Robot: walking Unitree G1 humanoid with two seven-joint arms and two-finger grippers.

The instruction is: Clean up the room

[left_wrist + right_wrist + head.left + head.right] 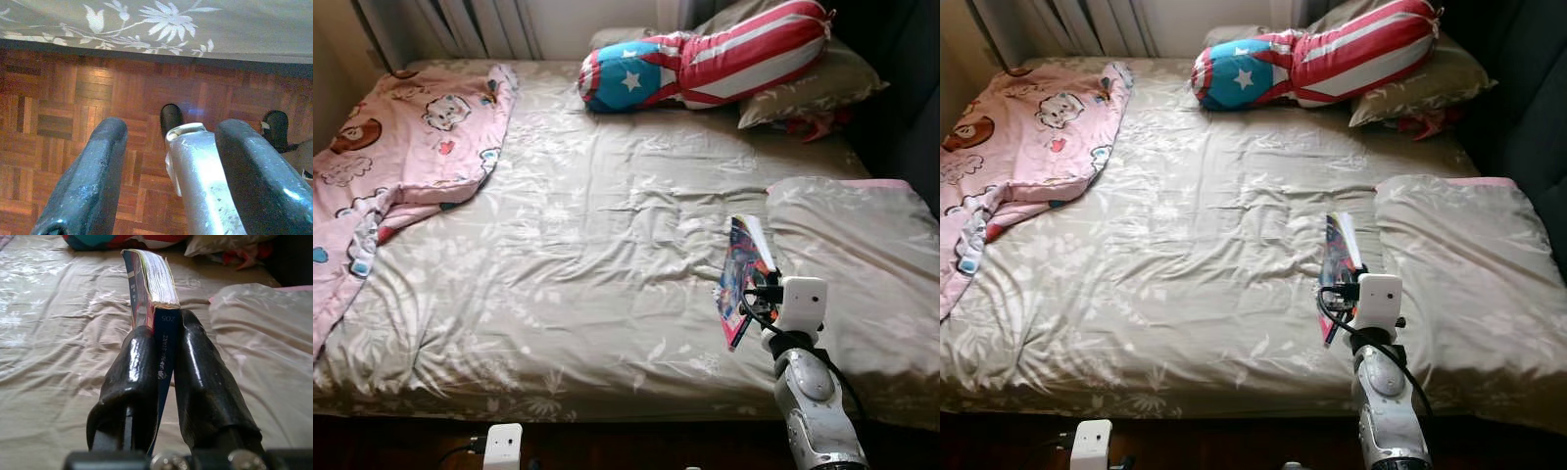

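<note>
My right gripper (164,333) is shut on a thin colourful book (741,274), held upright on its edge above the right side of the bed (597,294). In the right wrist view the book (151,289) stands between the two black fingers (132,377), with its white page edges on top. My left gripper (168,132) hangs low beside the bed, open, with parquet floor (73,98) below it and nothing between its fingers.
A pink cartoon blanket (401,147) lies crumpled at the bed's left. A red, white and blue star bolster (705,59) rests on beige pillows (813,88) at the head. A folded beige duvet (862,255) lies at the right. The bed's middle is bare sheet.
</note>
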